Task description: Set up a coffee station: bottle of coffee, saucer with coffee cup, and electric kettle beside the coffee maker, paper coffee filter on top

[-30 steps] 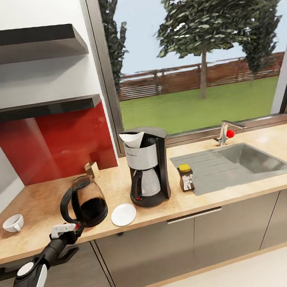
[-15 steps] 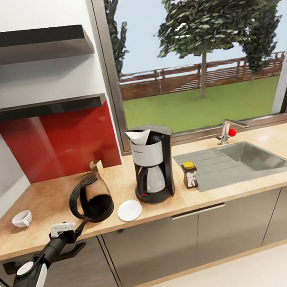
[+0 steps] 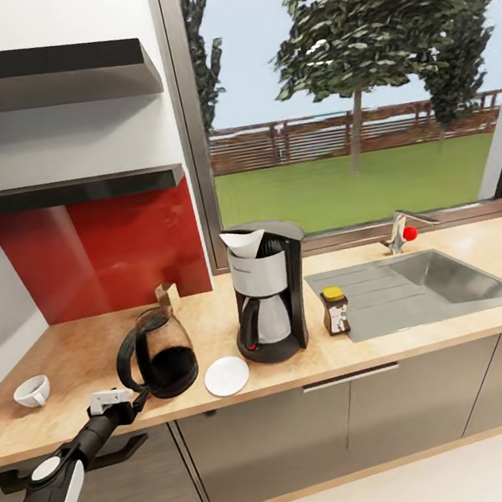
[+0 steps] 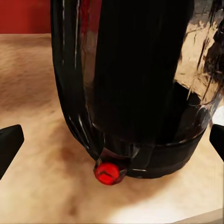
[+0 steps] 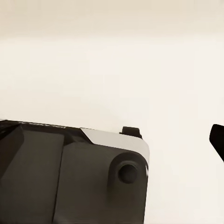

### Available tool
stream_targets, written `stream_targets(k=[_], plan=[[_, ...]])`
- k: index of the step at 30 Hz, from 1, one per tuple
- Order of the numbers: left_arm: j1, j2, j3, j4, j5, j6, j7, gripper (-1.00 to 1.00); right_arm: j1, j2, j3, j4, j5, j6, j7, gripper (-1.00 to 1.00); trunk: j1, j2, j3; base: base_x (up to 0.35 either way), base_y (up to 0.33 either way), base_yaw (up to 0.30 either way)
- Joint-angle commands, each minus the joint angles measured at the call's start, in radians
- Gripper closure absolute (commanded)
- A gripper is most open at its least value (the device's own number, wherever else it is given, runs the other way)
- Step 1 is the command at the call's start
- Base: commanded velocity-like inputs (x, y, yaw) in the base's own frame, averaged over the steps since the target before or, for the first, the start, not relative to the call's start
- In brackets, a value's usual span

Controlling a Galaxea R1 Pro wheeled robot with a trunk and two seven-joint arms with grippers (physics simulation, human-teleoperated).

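The black-and-silver coffee maker (image 3: pixel 270 296) stands mid-counter with the white paper coffee filter (image 3: pixel 247 242) on its top. To its right is the bottle of coffee (image 3: pixel 335 310); the white saucer (image 3: pixel 226 375) lies bare at its front left. The dark glass electric kettle (image 3: pixel 160 353) (image 4: pixel 135 84) stands left of the saucer. My left gripper (image 3: pixel 140 396) (image 4: pixel 112 144) is open just in front of the kettle's base and red switch (image 4: pixel 108 171), not touching. The coffee cup (image 3: pixel 32 391) stands upright at the far left of the kitchen countertop (image 3: pixel 81 353). One tip of my right gripper (image 5: pixel 217 138) hangs over pale floor.
A steel sink (image 3: pixel 424 281) with a tap (image 3: pixel 399 230) is set into the counter's right half. Two dark shelves (image 3: pixel 65 190) hang on the wall above the red backsplash. A small tan object (image 3: pixel 166 294) stands behind the kettle. Grey cabinet fronts (image 3: pixel 263 442) run below.
The whole head view has shifted, so the counter's things sit a little further right in the picture. My left gripper stays open at the kettle's base.
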Motion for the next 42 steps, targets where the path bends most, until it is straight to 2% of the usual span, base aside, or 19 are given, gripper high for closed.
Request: stream_targets(k=[1,8,12,21,32,42], plan=[[-0.001,-0.001,0.002,0.0,0.005,0.0,-0.005,-1.0,-0.001,0.0,0.009,0.001,-0.011,-0.004,-0.002,-1.0,0.001,-0.002,-0.002,0.019,0.0,0.0],[-0.001,-0.004,0.002,-0.008,0.006,-0.001,-0.004,-1.0,-0.001,0.0,0.009,0.002,-0.01,-0.004,-0.002,-1.0,0.001,-0.002,-0.002,0.007,0.0,0.0],[-0.001,-0.003,0.002,-0.043,0.005,0.002,-0.004,-1.0,-0.001,0.0,0.009,0.002,-0.011,-0.003,-0.002,-1.0,0.001,-0.002,-0.002,0.001,0.0,0.0],[0.0,0.003,0.003,-0.115,0.005,0.093,-0.004,-1.0,-0.001,0.0,0.009,0.002,-0.011,-0.003,-0.002,-1.0,0.001,-0.002,-0.002,0.0,0.0,0.0],[0.001,-0.004,0.002,-0.124,0.004,0.103,-0.004,-1.0,-0.001,0.0,0.009,0.002,-0.01,-0.003,-0.002,-1.0,0.001,-0.002,-0.002,0.003,0.0,0.0],[0.002,-0.003,0.003,-0.124,0.004,0.102,-0.004,-1.0,-0.001,0.0,0.009,0.003,-0.009,-0.003,-0.002,-1.0,0.001,-0.002,-0.002,0.118,0.0,0.0]])
